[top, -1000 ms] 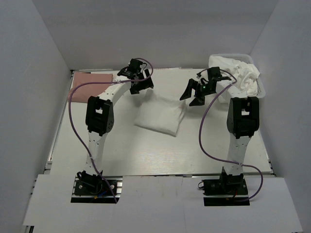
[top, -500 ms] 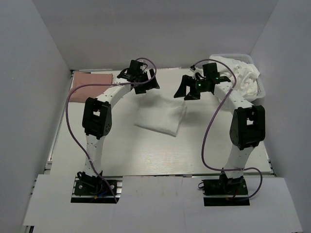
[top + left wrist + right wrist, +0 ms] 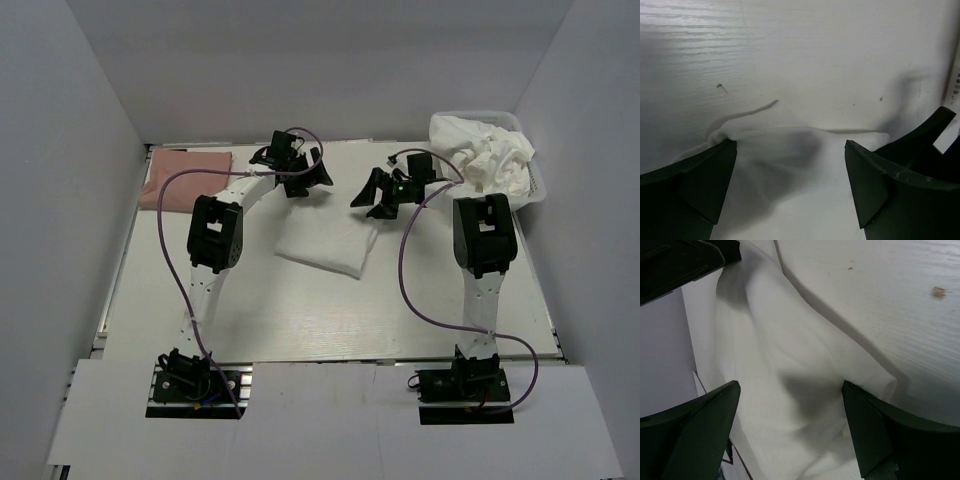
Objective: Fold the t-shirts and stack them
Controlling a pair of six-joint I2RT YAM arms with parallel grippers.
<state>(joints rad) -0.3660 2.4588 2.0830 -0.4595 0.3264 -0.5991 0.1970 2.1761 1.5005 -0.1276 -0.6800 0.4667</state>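
Observation:
A folded white t-shirt [image 3: 330, 235] lies mid-table. My left gripper [image 3: 305, 180] hovers open over its far left corner; in the left wrist view its jaws stand wide apart above the white cloth [image 3: 790, 190]. My right gripper [image 3: 378, 198] hovers open over the shirt's far right corner; the right wrist view shows the cloth [image 3: 790, 390] between the spread jaws. A folded pink t-shirt [image 3: 188, 173] lies at the far left. More crumpled white shirts [image 3: 495, 155] fill a basket at the far right.
The white basket [image 3: 538, 190] stands at the table's far right corner by the right wall. Purple cables loop along both arms. White walls close in the table on three sides.
Both grippers have moved down and inward to the far corners of the white shirt; the right gripper has swung left, away from the basket.

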